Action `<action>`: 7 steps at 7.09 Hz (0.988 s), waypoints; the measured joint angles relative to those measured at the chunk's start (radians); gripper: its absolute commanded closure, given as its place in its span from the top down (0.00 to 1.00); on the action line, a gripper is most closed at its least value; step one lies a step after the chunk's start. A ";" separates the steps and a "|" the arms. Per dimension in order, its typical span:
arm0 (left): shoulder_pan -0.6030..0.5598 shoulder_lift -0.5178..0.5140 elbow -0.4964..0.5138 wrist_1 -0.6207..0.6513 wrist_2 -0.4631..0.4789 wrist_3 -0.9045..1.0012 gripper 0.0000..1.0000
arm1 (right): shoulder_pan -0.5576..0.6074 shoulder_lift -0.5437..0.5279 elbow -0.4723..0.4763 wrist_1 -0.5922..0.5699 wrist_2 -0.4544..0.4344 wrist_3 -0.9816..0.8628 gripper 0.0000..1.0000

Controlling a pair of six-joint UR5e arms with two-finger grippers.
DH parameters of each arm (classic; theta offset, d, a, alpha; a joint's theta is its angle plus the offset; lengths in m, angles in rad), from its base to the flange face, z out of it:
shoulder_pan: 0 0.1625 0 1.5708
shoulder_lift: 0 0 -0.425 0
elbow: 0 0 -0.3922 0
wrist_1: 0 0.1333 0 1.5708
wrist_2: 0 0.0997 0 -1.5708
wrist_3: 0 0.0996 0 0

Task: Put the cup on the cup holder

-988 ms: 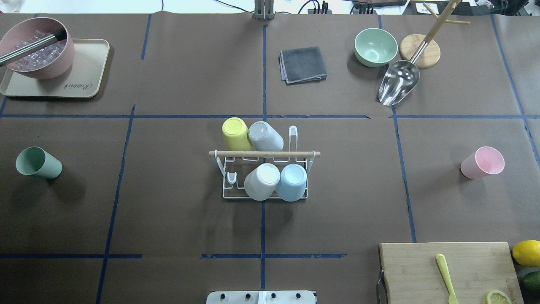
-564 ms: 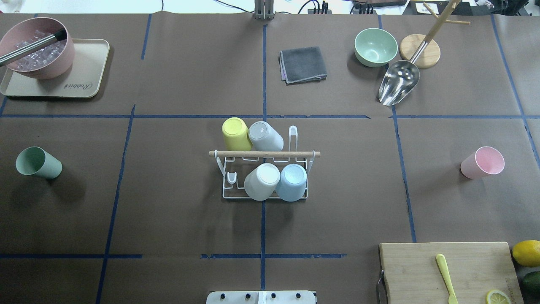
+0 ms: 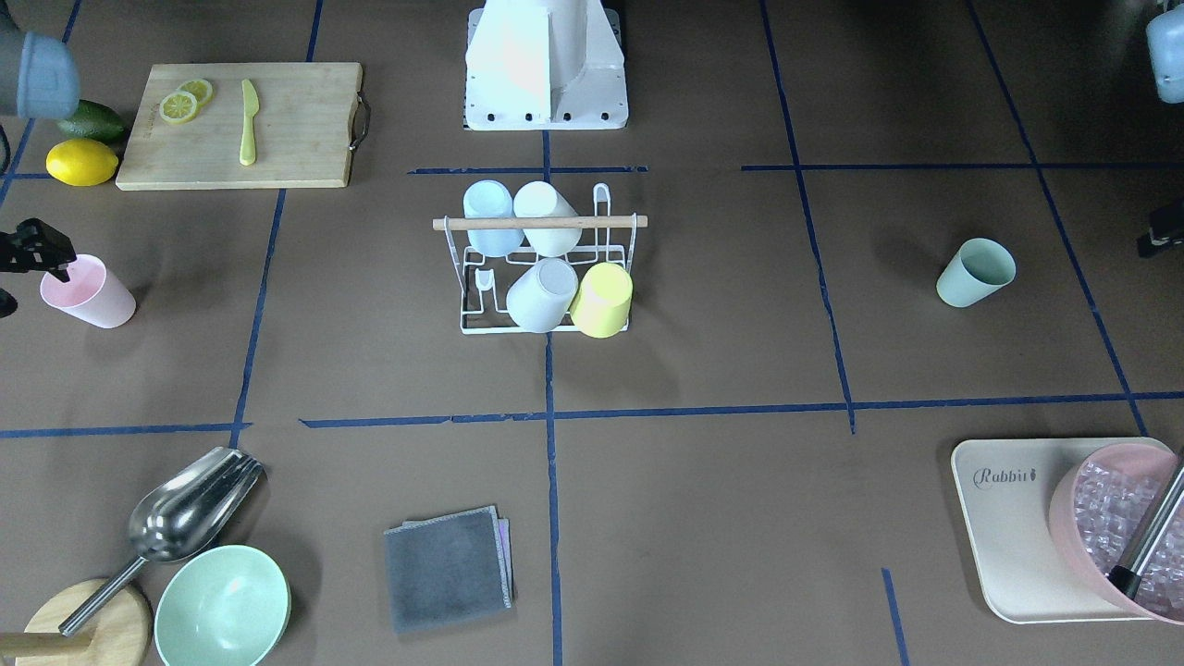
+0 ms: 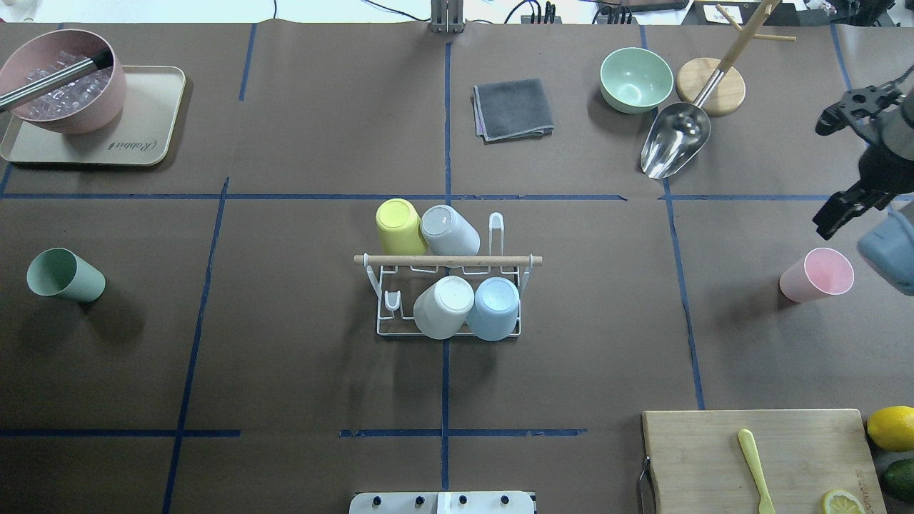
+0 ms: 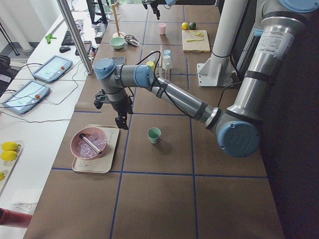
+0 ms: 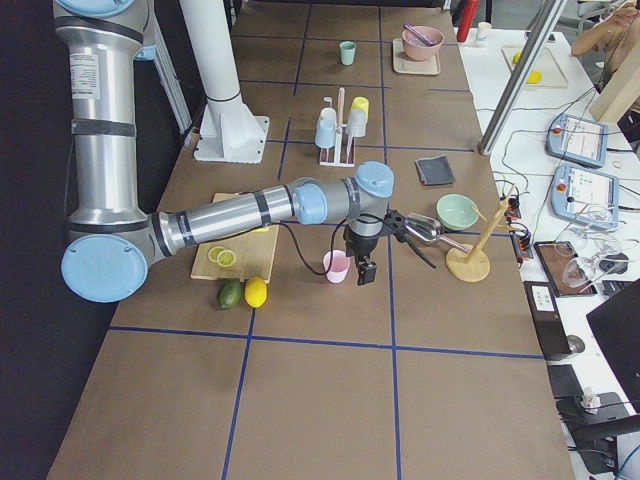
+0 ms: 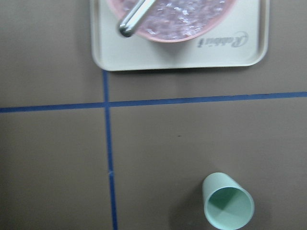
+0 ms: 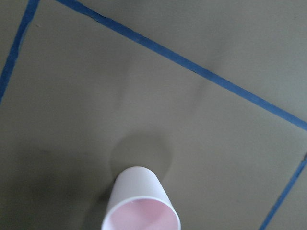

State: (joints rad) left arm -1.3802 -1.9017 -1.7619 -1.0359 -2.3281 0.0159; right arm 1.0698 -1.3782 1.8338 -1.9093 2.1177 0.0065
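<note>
The white wire cup holder (image 4: 446, 260) with a wooden rod stands mid-table and carries yellow, grey, white and blue cups upside down. A pink cup (image 4: 817, 275) stands upright at the right; it also shows at the bottom of the right wrist view (image 8: 139, 206). A green cup (image 4: 64, 275) stands at the left and shows in the left wrist view (image 7: 228, 206). My right gripper (image 4: 827, 175) hovers open and empty just beyond the pink cup. My left gripper (image 5: 112, 112) hangs between the green cup and the tray; it is open and empty.
A beige tray (image 4: 143, 143) with a pink bowl of ice sits far left. A grey cloth (image 4: 513, 108), a green bowl (image 4: 635, 78) and a metal scoop (image 4: 675, 143) lie at the back. A cutting board (image 4: 714, 457) and a lemon (image 4: 891, 427) sit near right.
My right arm has come into the overhead view at the right edge, above the pink cup. The cups and the holder have not moved.
</note>
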 measured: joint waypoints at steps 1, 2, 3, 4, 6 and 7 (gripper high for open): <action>0.041 -0.026 0.032 0.006 -0.005 0.000 1.00 | -0.050 0.085 -0.057 -0.059 -0.015 -0.009 1.00; 0.085 -0.048 0.071 0.010 -0.007 0.001 1.00 | -0.089 0.150 -0.117 -0.109 -0.036 -0.043 1.00; 0.133 -0.068 0.107 0.013 -0.007 0.002 1.00 | -0.113 0.185 -0.166 -0.146 -0.054 -0.094 1.00; 0.180 -0.090 0.154 0.014 -0.007 0.002 1.00 | -0.122 0.201 -0.203 -0.171 -0.059 -0.124 1.00; 0.271 -0.144 0.264 0.014 -0.009 0.003 1.00 | -0.129 0.228 -0.271 -0.202 -0.060 -0.177 1.00; 0.302 -0.159 0.311 0.013 -0.009 0.004 1.00 | -0.129 0.249 -0.311 -0.227 -0.065 -0.240 1.00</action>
State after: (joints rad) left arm -1.0786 -2.0602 -1.4512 -1.0230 -2.3375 0.0194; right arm 0.9412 -1.1293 1.5232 -2.1363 2.0527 -0.2339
